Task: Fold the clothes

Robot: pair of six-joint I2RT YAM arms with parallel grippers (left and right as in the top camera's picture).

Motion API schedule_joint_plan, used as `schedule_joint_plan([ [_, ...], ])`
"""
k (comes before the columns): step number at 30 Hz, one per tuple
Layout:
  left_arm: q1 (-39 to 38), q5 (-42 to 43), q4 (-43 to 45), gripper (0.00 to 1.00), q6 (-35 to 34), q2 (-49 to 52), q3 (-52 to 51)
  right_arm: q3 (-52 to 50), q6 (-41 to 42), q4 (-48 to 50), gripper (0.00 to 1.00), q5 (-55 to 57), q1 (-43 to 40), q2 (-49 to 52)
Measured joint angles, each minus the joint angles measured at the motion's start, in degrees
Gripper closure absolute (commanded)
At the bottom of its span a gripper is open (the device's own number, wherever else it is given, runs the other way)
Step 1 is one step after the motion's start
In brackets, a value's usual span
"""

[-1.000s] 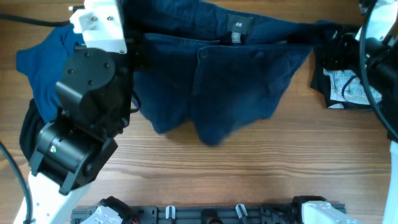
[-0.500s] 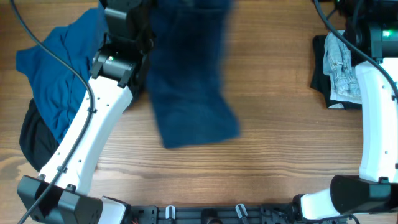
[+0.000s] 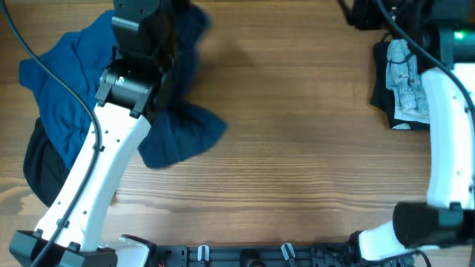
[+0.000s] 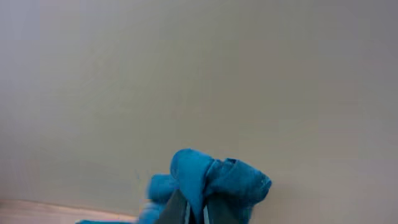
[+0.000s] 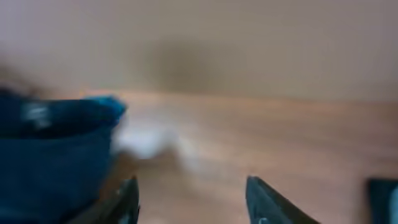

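Observation:
The dark navy shorts (image 3: 180,136) hang bunched from my left arm at the far left of the table, one leg trailing onto the wood. In the left wrist view my left gripper (image 4: 196,210) is shut on a fold of this blue cloth (image 4: 219,180), lifted in front of a plain wall. My right gripper (image 5: 191,186) stands open above bare wood with nothing between its fingers. A blurred edge of navy cloth (image 5: 53,155) lies to its left.
A brighter blue top (image 3: 63,70) lies crumpled at the far left with a black piece (image 3: 35,165) below it. A black and light-wash denim pile (image 3: 404,81) sits at the far right beside the right arm (image 3: 445,141).
The shorts were stretched wide between both grippers. The right gripper has opened and let go, and the left arm has swung the shorts left into a bunch.

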Motion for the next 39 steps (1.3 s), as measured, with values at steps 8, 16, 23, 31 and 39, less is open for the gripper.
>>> schedule_joint_plan([
  [8,-2.1,1.2,-13.9,0.96,0.0,-10.3,0.0,0.0,-1.9,-9.5,0.33,-15.6,0.7,8.3],
  [16,-2.1,2.5,-18.7,0.96,0.0,-13.6,0.1,-3.1,-4.3,-10.6,0.3,-18.6,9.2,8.3],
  [23,-2.1,2.7,-18.9,0.96,0.0,-13.4,0.1,-20.6,1.0,6.5,0.25,-17.9,15.5,8.3],
  [31,-2.1,2.7,-20.4,0.96,0.0,-13.4,0.1,-28.5,11.1,24.5,0.2,-16.5,17.0,8.6],
  [39,-2.1,2.7,-22.5,0.96,0.0,-13.4,0.1,-28.5,14.7,28.0,0.19,-14.5,17.0,8.6],
])
